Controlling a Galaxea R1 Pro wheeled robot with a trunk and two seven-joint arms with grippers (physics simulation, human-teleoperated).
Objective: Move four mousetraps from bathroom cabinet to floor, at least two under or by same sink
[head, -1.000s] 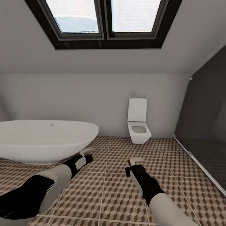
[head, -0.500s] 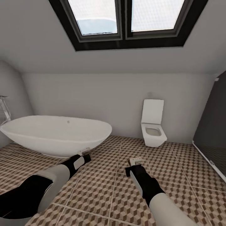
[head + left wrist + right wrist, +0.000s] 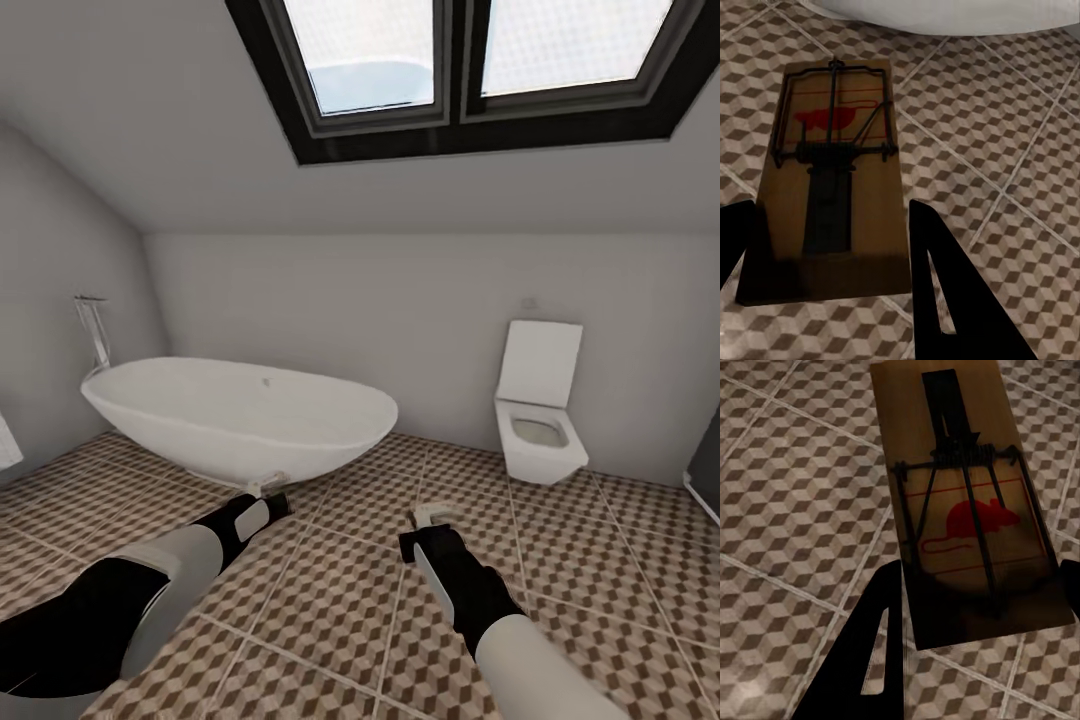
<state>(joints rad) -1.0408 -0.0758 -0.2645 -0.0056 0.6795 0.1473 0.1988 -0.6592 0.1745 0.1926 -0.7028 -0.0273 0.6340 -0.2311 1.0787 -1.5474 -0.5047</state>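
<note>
Each of my grippers carries a mousetrap above the cube-patterned bathroom floor (image 3: 330, 600). My left gripper (image 3: 272, 490) is shut on one mousetrap (image 3: 832, 172), a tan board with dark wire and a red mark, held between the two dark fingers (image 3: 945, 292). My right gripper (image 3: 432, 516) is shut on a second mousetrap (image 3: 964, 502) with a red mouse print, its fingers (image 3: 866, 652) at the board's edges. Both traps hang over the tiles, close to the white oval bathtub (image 3: 240, 420). The cabinet and the sink are out of view.
A white toilet (image 3: 540, 415) hangs on the back wall at the right. A chrome floor tap (image 3: 95, 335) stands behind the bathtub's left end. A dark-framed skylight (image 3: 470, 70) sits in the sloped ceiling. Open tiled floor lies between bathtub and toilet.
The whole view has swung left: bathtub and toilet have shifted right in the picture and the tub's tap has come into sight. Both arms hold the same pose with their traps.
</note>
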